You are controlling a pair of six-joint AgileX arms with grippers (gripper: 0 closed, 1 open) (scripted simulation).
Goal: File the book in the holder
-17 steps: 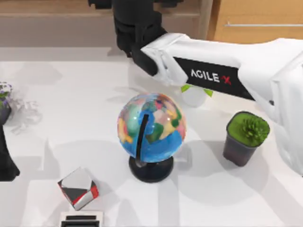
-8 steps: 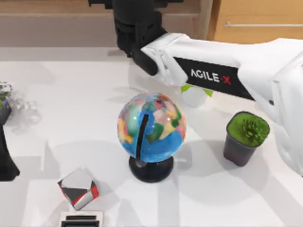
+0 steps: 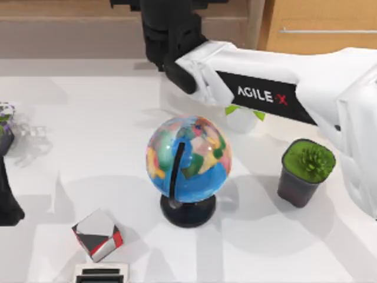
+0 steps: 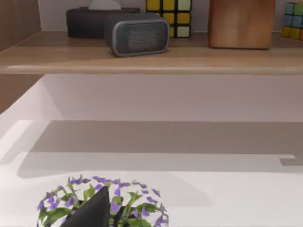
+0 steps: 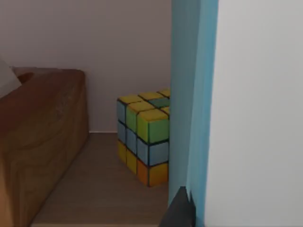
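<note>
The book (image 5: 246,109) is white with a teal-blue edge and stands upright very close in the right wrist view. My right gripper (image 3: 174,23) is shut on it, and one dark fingertip (image 5: 180,210) shows at its lower edge. In the top view the right arm reaches from the right side to the shelf at the back centre. The wooden holder (image 5: 38,142) stands on the shelf beside the book, with a colourful puzzle cube (image 5: 144,142) between them. It also shows in the left wrist view as a wooden holder (image 4: 241,23). My left gripper (image 3: 7,200) is parked at the left edge.
A globe (image 3: 188,162) on a black stand fills the table's middle. A green potted plant (image 3: 306,171) stands right of it, and a grey-white-red cube (image 3: 97,234) is at the front left. A purple-flowered plant (image 4: 102,203) sits by the left gripper. A speaker (image 4: 137,33) is on the shelf.
My right gripper has crept slightly toward the shelf with the book. Shadows at the table's left edge shifted a little. Everything else is as before.
</note>
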